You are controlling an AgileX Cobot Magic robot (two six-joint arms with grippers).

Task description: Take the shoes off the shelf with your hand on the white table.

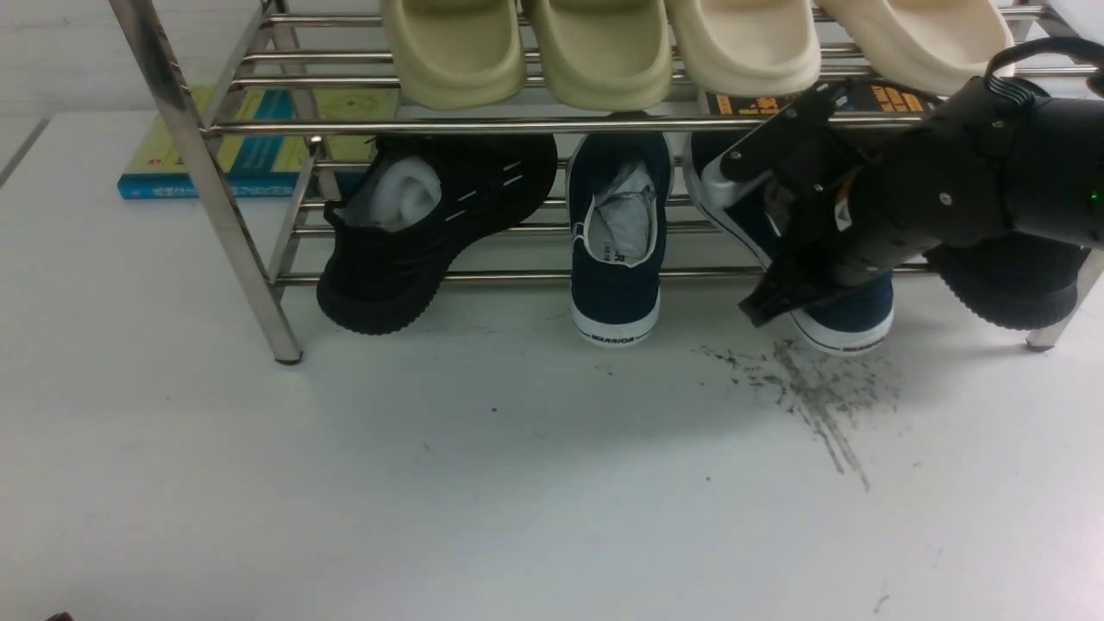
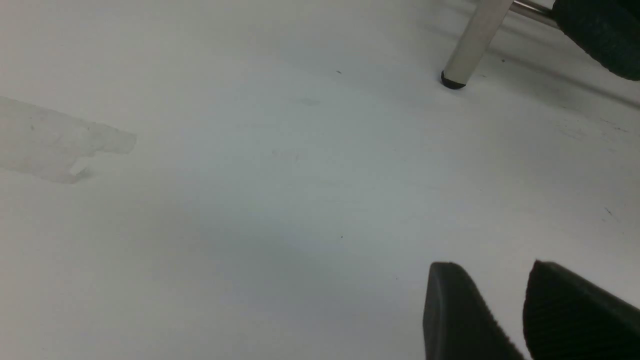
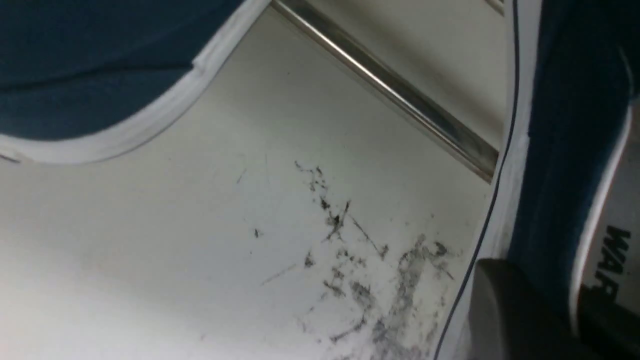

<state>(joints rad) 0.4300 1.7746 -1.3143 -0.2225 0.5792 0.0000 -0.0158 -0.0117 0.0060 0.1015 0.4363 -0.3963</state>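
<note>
Two navy shoes sit on the lower tier of the chrome shelf. The middle shoe rests with its heel over the front rod. My right gripper is shut on the side wall of the right shoe. In the right wrist view, one finger is outside the held shoe's wall and the other is inside on the "WAR" insole. That shoe's heel hangs low over the white table. My left gripper hovers over bare table, open by a narrow gap and empty. It is out of the front view.
Black sneakers flank the navy pair. Foam slippers fill the top tier. A blue and yellow book lies behind the shelf's left leg. Dark scuff marks are in front of the held shoe.
</note>
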